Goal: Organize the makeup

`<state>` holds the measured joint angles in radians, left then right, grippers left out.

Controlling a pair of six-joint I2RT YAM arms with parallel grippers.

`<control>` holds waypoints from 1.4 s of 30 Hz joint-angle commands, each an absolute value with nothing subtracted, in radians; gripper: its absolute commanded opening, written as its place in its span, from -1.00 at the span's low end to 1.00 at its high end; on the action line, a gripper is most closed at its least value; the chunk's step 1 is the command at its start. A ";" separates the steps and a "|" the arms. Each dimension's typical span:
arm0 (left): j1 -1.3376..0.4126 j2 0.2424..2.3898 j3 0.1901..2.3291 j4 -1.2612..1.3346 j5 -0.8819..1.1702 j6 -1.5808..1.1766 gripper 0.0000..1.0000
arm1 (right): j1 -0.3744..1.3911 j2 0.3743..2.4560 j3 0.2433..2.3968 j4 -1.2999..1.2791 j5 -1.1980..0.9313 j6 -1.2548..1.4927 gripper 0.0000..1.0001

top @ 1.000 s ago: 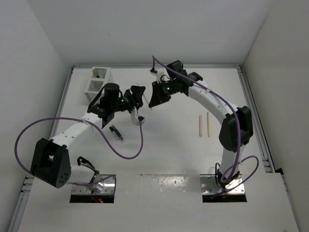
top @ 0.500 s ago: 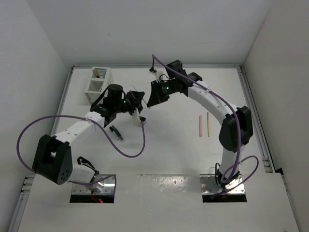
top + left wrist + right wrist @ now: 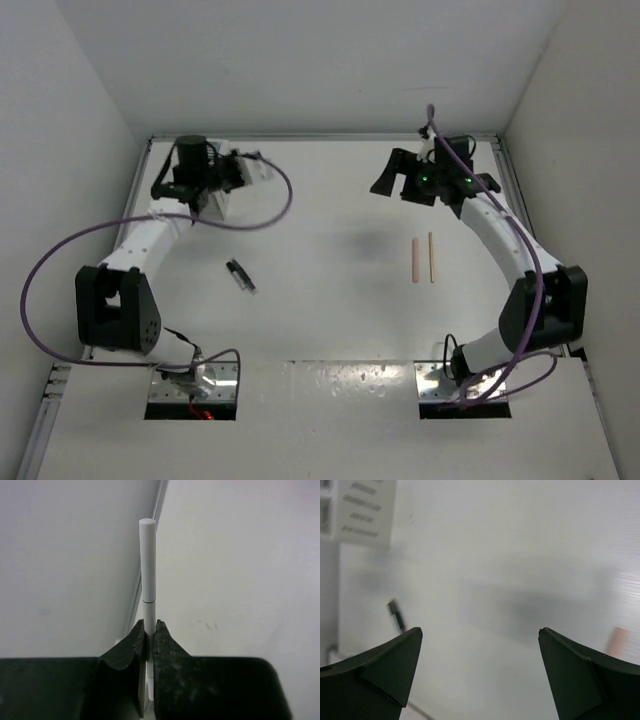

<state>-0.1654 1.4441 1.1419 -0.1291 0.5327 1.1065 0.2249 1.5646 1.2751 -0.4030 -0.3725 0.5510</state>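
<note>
The left tool is pinching a stick by one end, likely for slotting into the box, while the right tool is gaping empty.

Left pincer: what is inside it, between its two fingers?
A thin white stick is clamped in the left pincer; its lower end shows between the fingers.

On my overhead feed the white table carries 4 loose items. Two short dark tubes lie left of centre, and a pink stick lies parallel to a tan stick just beside it on the right. I also see the white slotted box standing at the far-left corner.
</note>
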 commanded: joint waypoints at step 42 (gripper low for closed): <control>0.284 1.829 1.350 0.085 0.851 0.334 -0.06 | 0.262 1.413 1.183 -0.520 0.121 0.109 1.00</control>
<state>0.2756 1.8915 1.3010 0.1513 0.8330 0.2691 0.2409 1.4158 1.1419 -0.4667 0.0338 0.2039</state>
